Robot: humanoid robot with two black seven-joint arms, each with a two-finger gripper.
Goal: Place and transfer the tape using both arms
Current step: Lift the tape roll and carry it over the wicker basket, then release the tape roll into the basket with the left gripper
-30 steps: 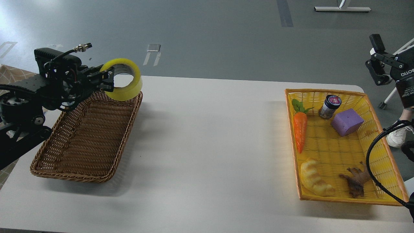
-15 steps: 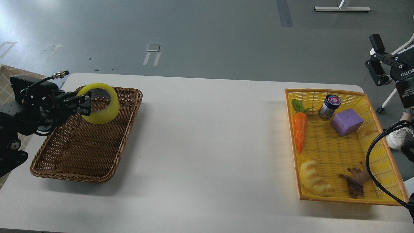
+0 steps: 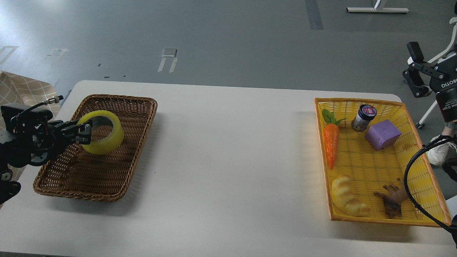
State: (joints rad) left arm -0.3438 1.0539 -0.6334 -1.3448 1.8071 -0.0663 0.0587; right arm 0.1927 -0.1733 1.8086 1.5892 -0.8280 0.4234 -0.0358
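White table – brown basket left, yellow basket right.

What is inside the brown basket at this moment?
The brown basket holds only the tape, gripped at its rim by the left gripper. The rest of the visible woven floor is bare. The tape and gripper cover the floor beneath them, so contact cannot be judged.

Both arms are black: the left arm carries a silver-tipped cable plug, the right arm white ROBOTIQ lettering and a looping black cable.
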